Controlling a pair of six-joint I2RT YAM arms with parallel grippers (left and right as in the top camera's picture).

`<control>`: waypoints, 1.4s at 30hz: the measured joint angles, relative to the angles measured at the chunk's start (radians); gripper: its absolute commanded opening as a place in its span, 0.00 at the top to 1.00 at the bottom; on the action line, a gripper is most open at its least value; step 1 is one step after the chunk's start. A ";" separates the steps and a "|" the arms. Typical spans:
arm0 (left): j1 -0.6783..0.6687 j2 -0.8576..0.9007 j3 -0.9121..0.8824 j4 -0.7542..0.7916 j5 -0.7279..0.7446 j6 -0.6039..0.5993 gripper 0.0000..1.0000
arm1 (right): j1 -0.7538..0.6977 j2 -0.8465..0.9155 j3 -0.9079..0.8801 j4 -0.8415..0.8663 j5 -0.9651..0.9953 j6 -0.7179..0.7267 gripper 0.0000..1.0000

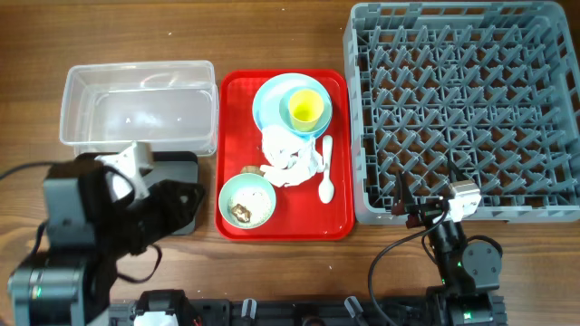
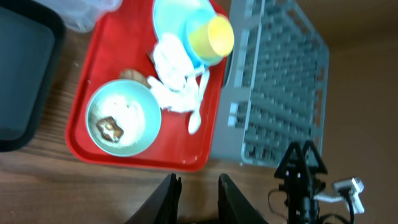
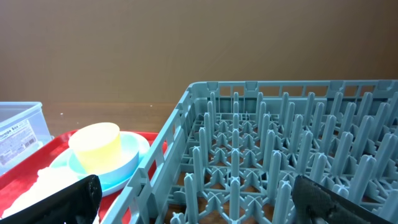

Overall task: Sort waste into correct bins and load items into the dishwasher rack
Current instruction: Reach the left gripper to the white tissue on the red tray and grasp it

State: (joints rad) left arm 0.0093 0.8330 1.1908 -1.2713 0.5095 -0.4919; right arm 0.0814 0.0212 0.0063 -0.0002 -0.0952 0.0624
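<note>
A red tray [image 1: 340, 222] carries a pale blue bowl [image 1: 272, 95] with a yellow cup [image 1: 304, 109] in it. Crumpled white napkins [image 1: 290, 158] and a white spoon [image 1: 326, 177] lie beside a mint-green bowl [image 1: 246, 199]. That bowl holds a brown scrap [image 2: 111, 126] and rice. The grey dishwasher rack [image 1: 467, 109] stands to the right. My left gripper [image 2: 199, 196] hovers over bare wood short of the tray, its jaws narrowly open and empty. My right gripper [image 3: 202, 208] stands wide open at the rack's front left corner, holding nothing.
A clear tub [image 1: 136, 104] sits at the back left. The black tray [image 1: 177, 172] in front of it is partly hidden by my left arm. A small brown scrap [image 1: 249, 169] lies on the red tray behind the mint bowl.
</note>
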 measured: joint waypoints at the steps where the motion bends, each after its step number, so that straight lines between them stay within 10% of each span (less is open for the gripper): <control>1: -0.055 0.048 0.000 0.020 -0.007 -0.008 0.75 | 0.000 0.000 0.000 0.000 0.000 0.000 0.00; 7: -0.657 0.446 0.005 0.331 -0.262 -0.190 0.35 | 0.000 0.001 0.000 0.000 0.000 0.000 0.00; 15: -0.717 0.735 0.003 0.547 -0.524 -0.218 0.24 | 0.000 0.000 0.000 0.000 0.000 0.000 0.00; 23: -0.615 0.816 0.003 0.641 -0.645 -0.225 0.28 | 0.000 0.000 0.000 0.000 0.000 0.000 0.00; 26: -0.610 0.879 0.003 0.640 -0.647 -0.233 0.47 | 0.000 0.000 0.000 0.000 0.000 0.000 0.00; 38: -0.610 1.015 0.003 0.648 -0.647 -0.256 0.48 | 0.000 0.000 0.000 0.000 0.000 0.000 0.00; 42: -0.610 1.043 0.003 0.649 -0.647 -0.266 0.74 | 0.000 0.000 0.000 0.000 0.000 0.000 0.00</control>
State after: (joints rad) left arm -0.6010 1.8763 1.1942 -0.6224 -0.1371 -0.7582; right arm 0.0814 0.0212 0.0063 -0.0002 -0.0952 0.0624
